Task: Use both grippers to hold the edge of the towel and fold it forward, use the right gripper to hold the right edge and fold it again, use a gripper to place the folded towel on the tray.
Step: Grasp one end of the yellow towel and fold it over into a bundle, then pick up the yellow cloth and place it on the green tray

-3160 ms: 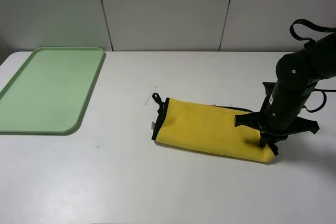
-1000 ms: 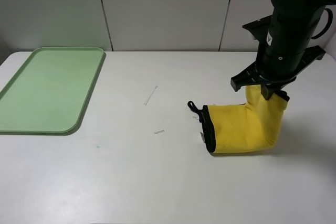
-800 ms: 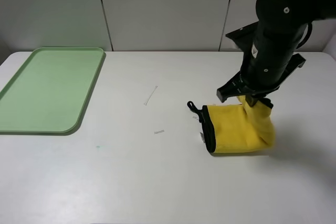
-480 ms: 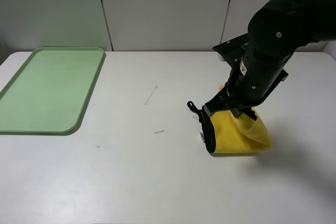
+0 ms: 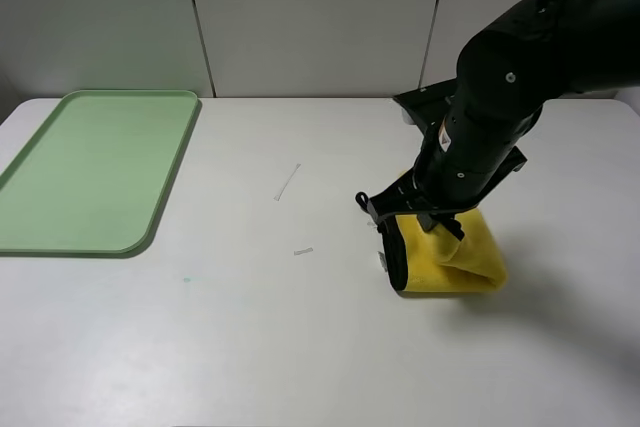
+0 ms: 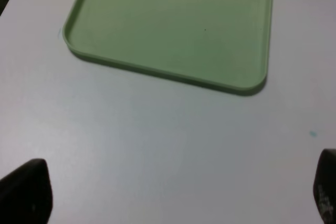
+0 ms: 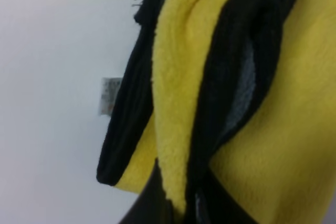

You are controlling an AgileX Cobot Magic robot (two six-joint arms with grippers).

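Note:
The yellow towel (image 5: 462, 259) lies right of the table's middle, partly folded over, its black edge (image 5: 393, 257) and corner loop (image 5: 364, 201) facing left. My right gripper (image 5: 437, 224) hangs over the towel's left half, shut on the black-bound right edge. Up close, the right wrist view shows the yellow towel (image 7: 178, 93) pinched at the hem (image 7: 231, 77), with grey reverse (image 7: 241, 108) inside the fold. My left gripper (image 6: 176, 198) stands open above bare table near the tray (image 6: 173, 24). The pale green tray (image 5: 90, 167) sits at the far left with nothing on it.
Two small paper scraps (image 5: 288, 181) (image 5: 303, 251) lie on the white table between tray and towel. A white label (image 7: 109, 94) sticks out from the towel's hem. A grey panelled wall runs behind the table.
The right gripper has carried the towel's right edge up and leftwards over the rest, and still holds it raised. The left arm has stayed out of the high view.

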